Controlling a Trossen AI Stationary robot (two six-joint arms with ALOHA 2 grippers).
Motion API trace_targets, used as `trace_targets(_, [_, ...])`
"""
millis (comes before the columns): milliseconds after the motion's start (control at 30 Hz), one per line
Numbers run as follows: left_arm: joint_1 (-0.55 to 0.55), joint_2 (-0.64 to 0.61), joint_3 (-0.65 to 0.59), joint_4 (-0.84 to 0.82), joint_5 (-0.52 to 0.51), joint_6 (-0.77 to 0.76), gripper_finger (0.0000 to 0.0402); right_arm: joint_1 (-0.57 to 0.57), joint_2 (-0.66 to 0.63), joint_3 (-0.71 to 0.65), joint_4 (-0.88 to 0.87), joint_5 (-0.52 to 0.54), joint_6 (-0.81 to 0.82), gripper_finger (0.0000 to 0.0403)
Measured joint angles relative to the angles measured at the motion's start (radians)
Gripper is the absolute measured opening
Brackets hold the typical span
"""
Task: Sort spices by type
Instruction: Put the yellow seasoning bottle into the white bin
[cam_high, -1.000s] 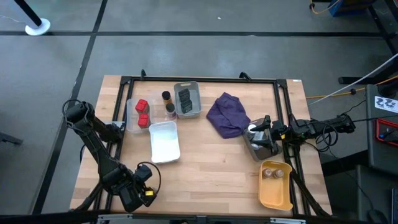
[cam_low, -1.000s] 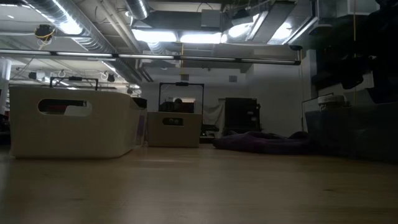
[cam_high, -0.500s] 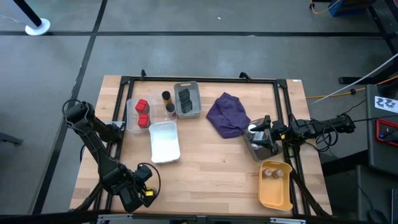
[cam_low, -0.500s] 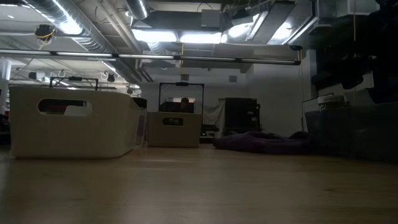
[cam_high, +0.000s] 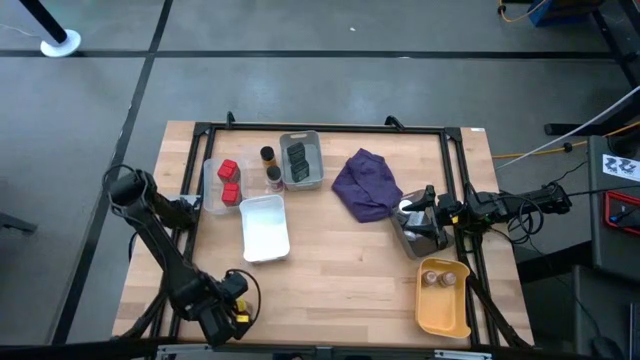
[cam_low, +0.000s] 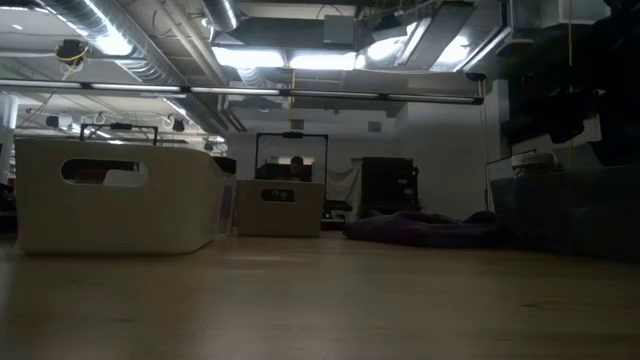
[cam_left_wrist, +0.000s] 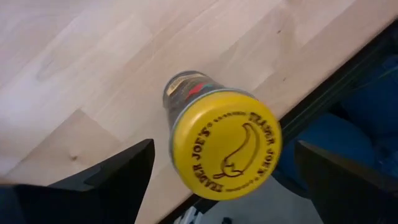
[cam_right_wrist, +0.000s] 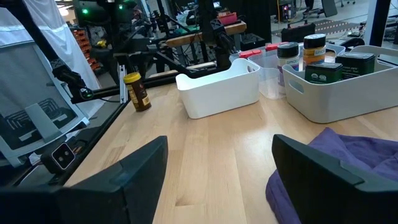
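Now left end effector (cam_left_wrist: 221, 180) spread wide, released, above yellow-capped jar (cam_left_wrist: 225, 144) at bench (cam_left_wrist: 93, 56) edge. Advisable: descend centred, then clench below cap.

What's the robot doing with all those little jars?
It is sorting spices. The left end effector hangs open over a yellow-lidded spice jar standing at the table's near left edge, not gripping it. The right end effector waits open beside the purple cloth. Two red tins already sit in the clear tray.
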Motion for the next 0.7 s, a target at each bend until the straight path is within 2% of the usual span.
trace_targets(700, [0.000, 0.009, 0.000, -0.036, 0.011, -0.060, 0.0365, 0.000, 0.000, 0.000, 0.000, 0.000, 0.000, 0.0287])
